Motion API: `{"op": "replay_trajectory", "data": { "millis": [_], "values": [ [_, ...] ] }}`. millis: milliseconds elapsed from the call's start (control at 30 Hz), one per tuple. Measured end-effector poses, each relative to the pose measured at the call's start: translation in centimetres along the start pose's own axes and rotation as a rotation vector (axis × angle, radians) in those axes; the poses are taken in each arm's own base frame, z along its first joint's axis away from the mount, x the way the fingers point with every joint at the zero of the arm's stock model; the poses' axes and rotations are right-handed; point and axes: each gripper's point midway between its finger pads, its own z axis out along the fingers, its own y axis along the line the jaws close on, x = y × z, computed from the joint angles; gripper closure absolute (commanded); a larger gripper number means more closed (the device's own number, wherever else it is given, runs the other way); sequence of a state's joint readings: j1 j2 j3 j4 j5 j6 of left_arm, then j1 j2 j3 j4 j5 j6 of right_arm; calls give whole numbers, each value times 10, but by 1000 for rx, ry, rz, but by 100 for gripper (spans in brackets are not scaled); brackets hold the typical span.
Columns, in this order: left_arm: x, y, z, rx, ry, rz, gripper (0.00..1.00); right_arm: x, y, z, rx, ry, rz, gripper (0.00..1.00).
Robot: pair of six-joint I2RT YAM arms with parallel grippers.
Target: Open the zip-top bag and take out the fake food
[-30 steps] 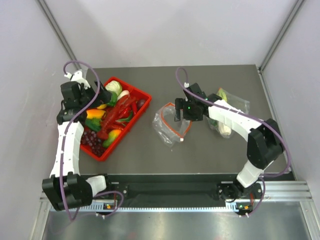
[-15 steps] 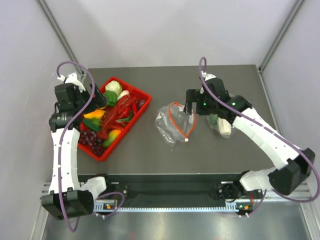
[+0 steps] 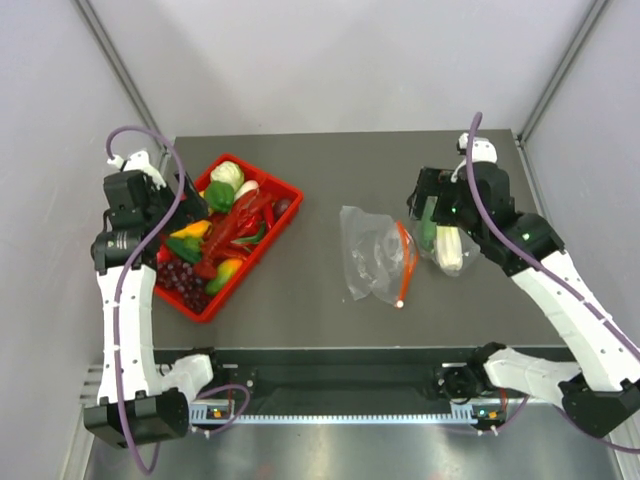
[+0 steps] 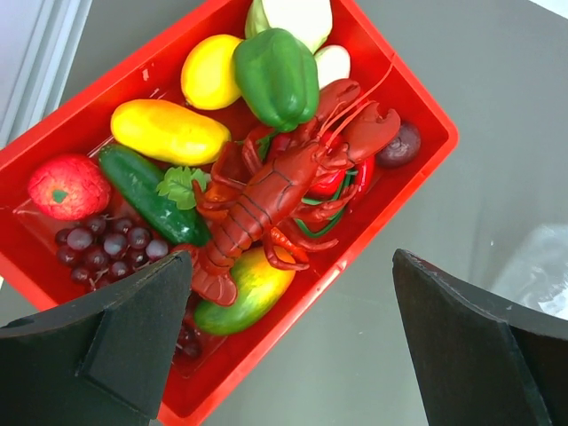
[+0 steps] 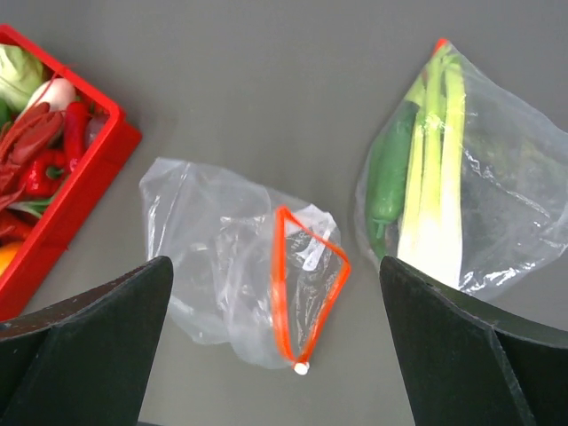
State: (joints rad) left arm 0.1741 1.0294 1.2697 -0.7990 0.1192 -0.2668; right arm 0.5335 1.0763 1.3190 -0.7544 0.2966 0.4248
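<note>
**Zip-top bag** [image 3: 375, 262]: laid flat and crumpled on the counter [image 3: 330, 300], right of centre, between the red tray [image 3: 255, 262] and the leek bag [image 3: 455, 235], apart from both. Its mouth is turned right, toward the leek bag, and its closed end toward the tray. The orange zip strip [image 5: 311, 284] is held open in a narrow loop. The strip's long line runs far-to-near, with a white slider [image 5: 302, 366] at the near end. Nothing is seen inside.

**Fake food** [image 4: 266, 191]: heaped in the red tray at the counter's left.

**Left jaws:** spread wide and empty, held above the tray.

**Right jaws:** spread wide and empty, held above the two bags.

**Counter:** dark grey and matte, with a metal rail [image 3: 350, 410] at the near edge.

**Room:** enclosed by pale, plain walls [image 3: 340, 60].
</note>
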Motion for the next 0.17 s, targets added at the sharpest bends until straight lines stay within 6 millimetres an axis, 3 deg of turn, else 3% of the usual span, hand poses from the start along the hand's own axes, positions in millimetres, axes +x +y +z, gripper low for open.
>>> {"op": "replay_trajectory", "data": {
  "millis": [167],
  "values": [
    [-2,2,-4,-16,-4,0,1,12,-8,0,20,10,-12,0]
  ]
}}
